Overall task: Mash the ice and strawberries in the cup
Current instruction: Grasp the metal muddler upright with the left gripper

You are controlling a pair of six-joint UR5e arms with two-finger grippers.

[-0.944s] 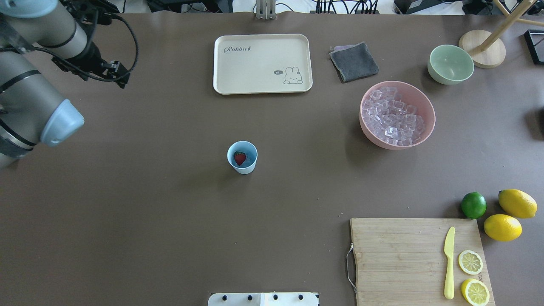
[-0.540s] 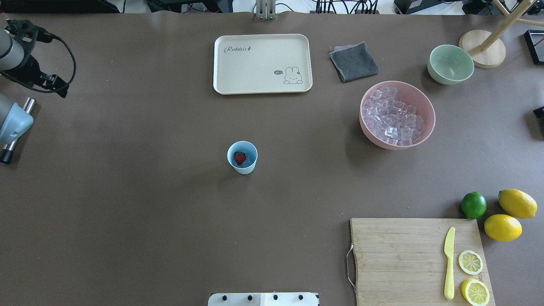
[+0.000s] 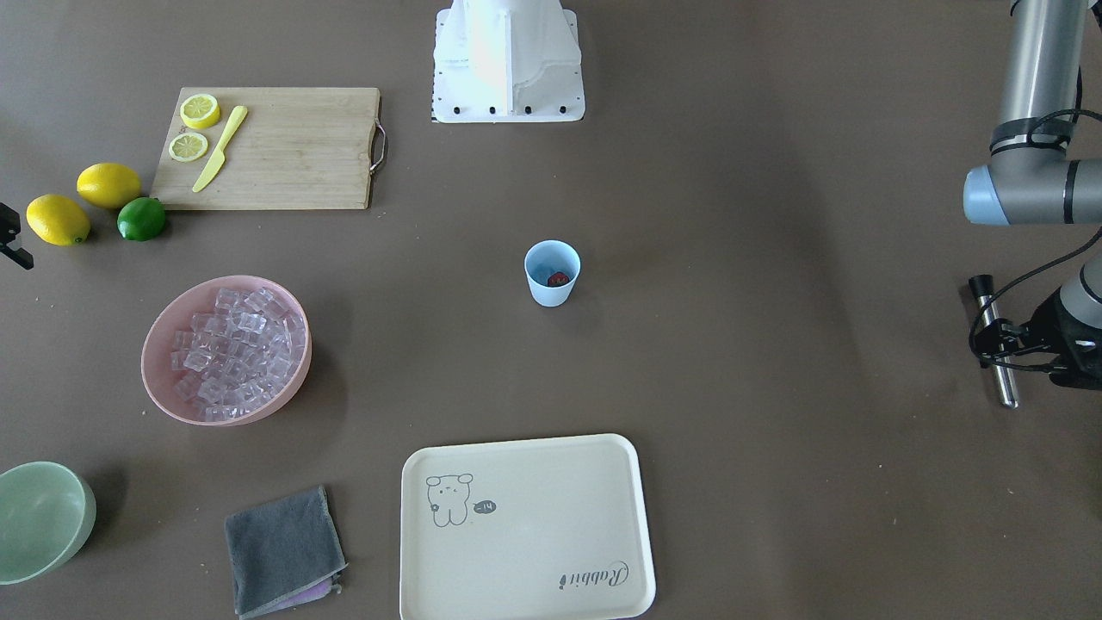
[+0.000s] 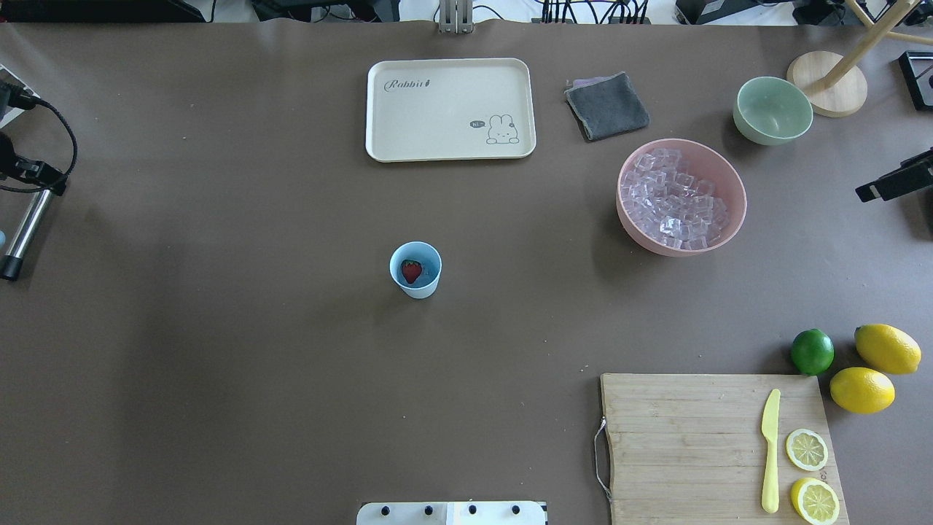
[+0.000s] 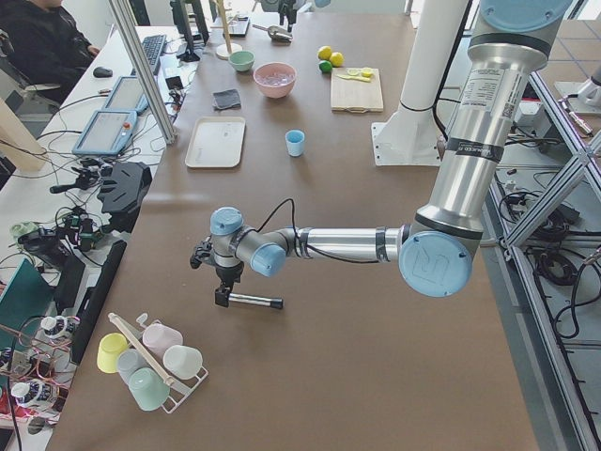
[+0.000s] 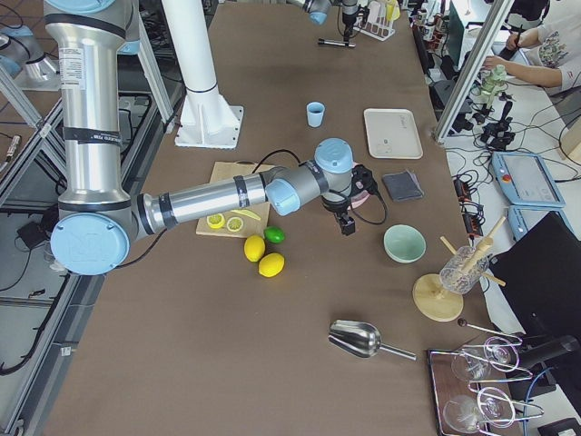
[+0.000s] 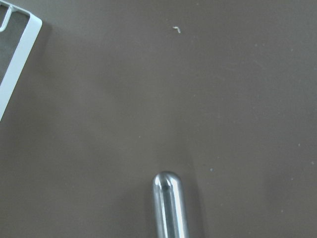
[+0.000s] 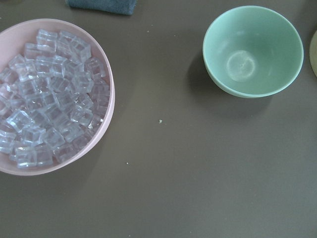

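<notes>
Left end effector (image 3: 1003,349) at frame edge, open above metal rod (image 3: 995,353); right end effector (image 4: 893,182) cut off, opening indiscernible. Cup (image 4: 416,270) with strawberry (image 4: 411,271) far from both; ice (image 4: 674,200) in pink bowl (image 4: 731,191) beside right.

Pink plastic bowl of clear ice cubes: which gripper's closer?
Right. The right gripper hovers just beyond the pink plastic bowl, by the pale green bowl. The left gripper is at the table's opposite end, open above a metal rod.

This is a robotics lab dressed up as a kitchen counter. Aluminium frame posts (image 5: 141,70) stand along the brown table (image 4: 219,364), cables (image 5: 89,174) and tablets (image 5: 105,132) crowd a side bench, and a person (image 5: 42,42) sits at a keyboard (image 5: 153,54). The white pedestal (image 6: 204,91) carries both arms, over a cutting board (image 4: 714,445), lemons (image 4: 875,368) and bowls (image 4: 773,109).
</notes>
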